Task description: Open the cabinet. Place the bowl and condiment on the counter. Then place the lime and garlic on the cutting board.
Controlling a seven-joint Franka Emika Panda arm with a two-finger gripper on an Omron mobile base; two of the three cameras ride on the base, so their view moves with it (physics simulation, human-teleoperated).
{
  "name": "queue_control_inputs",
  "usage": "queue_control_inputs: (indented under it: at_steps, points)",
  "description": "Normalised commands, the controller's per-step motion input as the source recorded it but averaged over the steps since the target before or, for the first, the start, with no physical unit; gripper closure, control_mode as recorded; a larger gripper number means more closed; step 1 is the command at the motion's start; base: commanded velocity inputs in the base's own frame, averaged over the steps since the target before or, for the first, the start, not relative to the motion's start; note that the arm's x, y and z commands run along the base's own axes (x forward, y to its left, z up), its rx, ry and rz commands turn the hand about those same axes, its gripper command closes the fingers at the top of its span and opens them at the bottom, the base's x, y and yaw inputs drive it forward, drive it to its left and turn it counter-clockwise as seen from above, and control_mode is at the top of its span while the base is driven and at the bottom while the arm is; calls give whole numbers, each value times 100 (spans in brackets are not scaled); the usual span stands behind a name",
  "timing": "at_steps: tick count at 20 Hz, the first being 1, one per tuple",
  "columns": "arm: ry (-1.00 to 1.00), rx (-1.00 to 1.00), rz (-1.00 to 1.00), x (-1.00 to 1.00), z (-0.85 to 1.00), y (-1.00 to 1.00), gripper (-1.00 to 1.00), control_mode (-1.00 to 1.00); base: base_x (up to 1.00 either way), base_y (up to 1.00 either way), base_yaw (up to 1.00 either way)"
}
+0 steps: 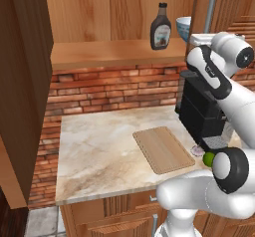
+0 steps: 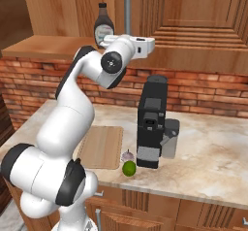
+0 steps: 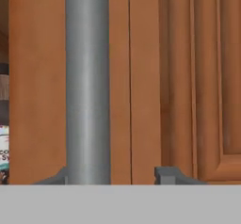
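The gripper (image 3: 110,176) is raised at the cabinet (image 2: 193,21), right against the right door's grey handle (image 3: 87,84); in the hand view the bar stands just inside the left fingertip (image 3: 60,176) with the right fingertip a gap away across bare wood, so the jaws straddle the handle partway apart, and whether they already pinch it I cannot tell; the left door (image 1: 22,81) stands swung wide; inside the cabinet, on its shelf (image 1: 109,54) just left of the gripper, stands the bottle (image 1: 161,27), upright, label forward; the bowl (image 1: 183,28) sits on the same shelf between bottle and gripper, half hidden by the door edge; well below the gripper lies the counter (image 1: 99,151); on it the board (image 1: 163,149) lies flat and bare; a black coffee machine (image 2: 151,121) stands below the gripper, right of the board; at the machine's foot near the counter's front edge the lime (image 2: 129,168) and the garlic (image 2: 127,155) sit touching or nearly so, beside the board and not on it.
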Motion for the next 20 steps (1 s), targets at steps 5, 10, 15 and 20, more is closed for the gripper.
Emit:
queue_control_inputs:
  at_steps: [5,10,15,20]
  points:
    - [0,0,0,2,0,16,100,-100,0,0,0]
    - [0,-3,0,0,0,28,100,-100,0,0,0]
    - [1,-1,0,0,0,22,100,-100,0,0,0]
    - [0,-3,1,-7,-1,17,100,-100,0,0,0]
